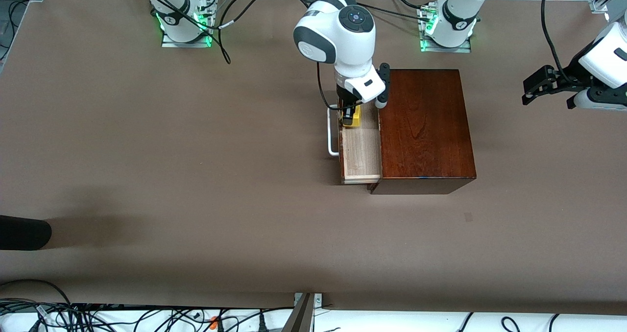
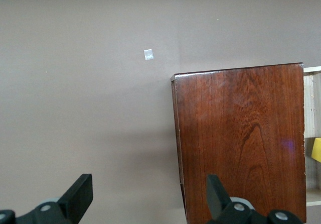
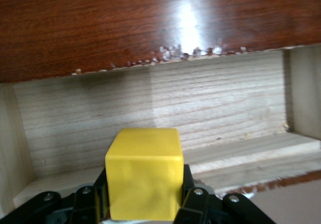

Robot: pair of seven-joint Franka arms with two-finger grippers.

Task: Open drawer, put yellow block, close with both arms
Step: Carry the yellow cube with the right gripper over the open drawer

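Note:
The drawer (image 1: 361, 152) is pulled out of the dark reddish-brown wooden box (image 1: 425, 129), its white bar handle (image 1: 332, 137) toward the right arm's end of the table. My right gripper (image 1: 350, 115) is shut on the yellow block (image 1: 353, 116) and holds it over the open drawer's end nearest the robot bases. In the right wrist view the yellow block (image 3: 144, 173) sits between the black fingers (image 3: 194, 204) above the pale drawer floor (image 3: 150, 118). My left gripper (image 1: 539, 88) is open and empty, up in the air past the box at the left arm's end; it waits.
The box (image 2: 241, 138) and a sliver of yellow block (image 2: 316, 149) show in the left wrist view. A small grey mark (image 1: 469, 217) lies on the brown table nearer the front camera. A dark object (image 1: 22, 232) pokes in at the right arm's end.

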